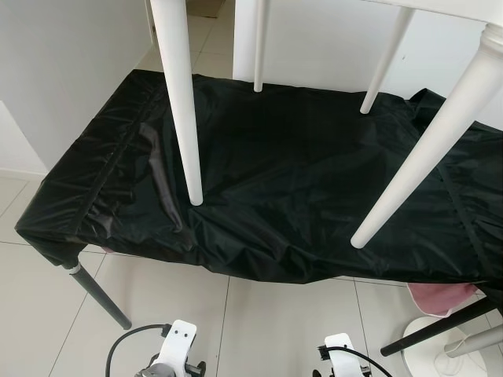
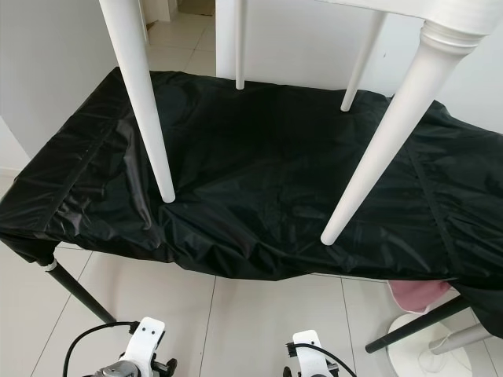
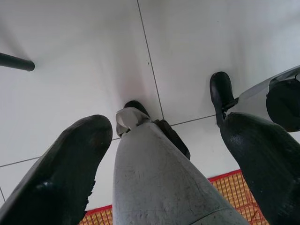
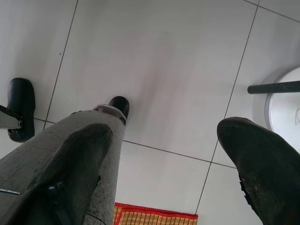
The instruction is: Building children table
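A white children's table stands on a work table draped in black cloth [image 1: 299, 173]; its top edge [image 1: 440, 6] just shows. Four white legs rest their tips on the cloth: a near left leg [image 1: 182, 102], a near right leg [image 1: 424, 149] and two far legs [image 1: 260, 47] [image 1: 385, 63]. Both my arms hang low, with their white wrists [image 1: 177, 345] [image 1: 338, 353] at the bottom edge. The left gripper [image 3: 164, 129] and the right gripper [image 4: 164, 133] point at the tiled floor, fingers spread wide with nothing held.
The work table's dark metal leg [image 1: 98, 294] slants to the floor at the left. A white round base [image 1: 428, 349] and a pink cloth [image 1: 440, 297] sit at the right under the table's edge. A wall [image 1: 63, 71] stands close on the left. A red and yellow mat [image 3: 234, 187] lies by my feet.
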You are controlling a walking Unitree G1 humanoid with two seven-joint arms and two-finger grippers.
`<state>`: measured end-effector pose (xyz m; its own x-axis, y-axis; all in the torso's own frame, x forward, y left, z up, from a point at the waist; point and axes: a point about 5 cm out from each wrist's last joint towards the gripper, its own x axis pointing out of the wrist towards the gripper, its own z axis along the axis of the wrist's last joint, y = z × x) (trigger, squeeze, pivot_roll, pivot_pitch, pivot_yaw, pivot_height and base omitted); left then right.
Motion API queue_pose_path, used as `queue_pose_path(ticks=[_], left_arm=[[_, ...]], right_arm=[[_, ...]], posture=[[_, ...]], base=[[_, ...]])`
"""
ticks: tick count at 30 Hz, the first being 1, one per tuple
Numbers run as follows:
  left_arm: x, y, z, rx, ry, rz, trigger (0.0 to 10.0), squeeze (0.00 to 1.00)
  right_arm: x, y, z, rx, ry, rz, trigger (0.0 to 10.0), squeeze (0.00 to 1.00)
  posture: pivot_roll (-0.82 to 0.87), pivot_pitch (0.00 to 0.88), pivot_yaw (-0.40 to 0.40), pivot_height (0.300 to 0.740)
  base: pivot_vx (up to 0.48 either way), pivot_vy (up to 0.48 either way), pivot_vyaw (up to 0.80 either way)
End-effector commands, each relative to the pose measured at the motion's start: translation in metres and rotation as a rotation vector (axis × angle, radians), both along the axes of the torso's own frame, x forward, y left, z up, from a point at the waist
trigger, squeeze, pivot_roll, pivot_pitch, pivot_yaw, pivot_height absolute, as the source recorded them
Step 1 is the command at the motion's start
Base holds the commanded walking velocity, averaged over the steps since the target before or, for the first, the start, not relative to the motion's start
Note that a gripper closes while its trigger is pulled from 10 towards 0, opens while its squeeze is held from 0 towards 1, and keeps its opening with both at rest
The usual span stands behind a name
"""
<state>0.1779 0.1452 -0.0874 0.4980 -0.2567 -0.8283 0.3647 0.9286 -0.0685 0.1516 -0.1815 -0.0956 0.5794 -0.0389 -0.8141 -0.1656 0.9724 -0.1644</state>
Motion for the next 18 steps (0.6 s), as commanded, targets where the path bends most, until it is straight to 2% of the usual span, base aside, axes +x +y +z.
queue_pose_path(ticks=[1, 18], left_arm=[[-0.0061, 0.0021, -0.0036, 0.041, 0.023, 0.014, 10.0, 0.00], [-0.0080, 0.0038, -0.0045, 0.046, 0.028, 0.016, 10.0, 0.00]], right_arm=[[-0.0121, -0.0020, -0.0050, -0.013, 0.050, -0.005, 10.0, 0.00], [-0.0143, -0.0006, -0.0058, -0.001, 0.053, -0.018, 10.0, 0.00]], posture=[[0.00, 0.000, -0.048, 0.740], [0.00, 0.000, -0.045, 0.740]], base=[[0.000, 0.000, 0.00], [0.000, 0.000, 0.00]])
